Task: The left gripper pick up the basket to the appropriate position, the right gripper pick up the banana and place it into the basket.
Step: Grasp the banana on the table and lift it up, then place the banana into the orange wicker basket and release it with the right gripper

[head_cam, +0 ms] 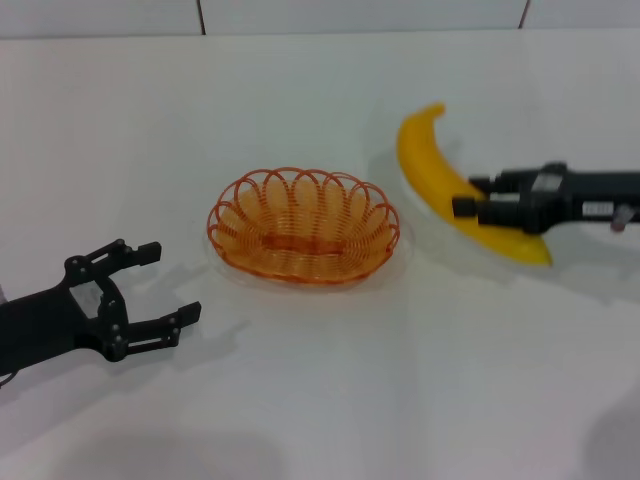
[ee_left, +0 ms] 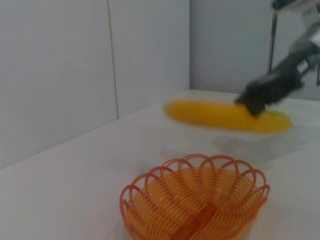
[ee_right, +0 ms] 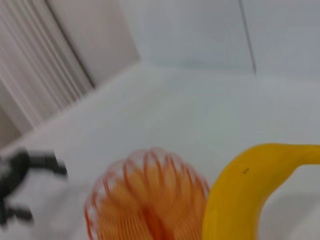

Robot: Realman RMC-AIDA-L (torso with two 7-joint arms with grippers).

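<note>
On the left of the white table (head_cam: 320,400), the left gripper (head_cam: 170,285) hovers with its fingers spread wide and nothing between them, aimed toward the basket (head_cam: 303,227) but well short of its rim. The orange wire basket sits empty at the centre, its long axis running across the robot's front. To the right, the right gripper (head_cam: 467,197) is clamped across the middle of the banana (head_cam: 440,180), which looks lifted just off the table. The banana is held just beside the basket's right rim, its long axis slanting away, so the carry goes leftward.
</note>
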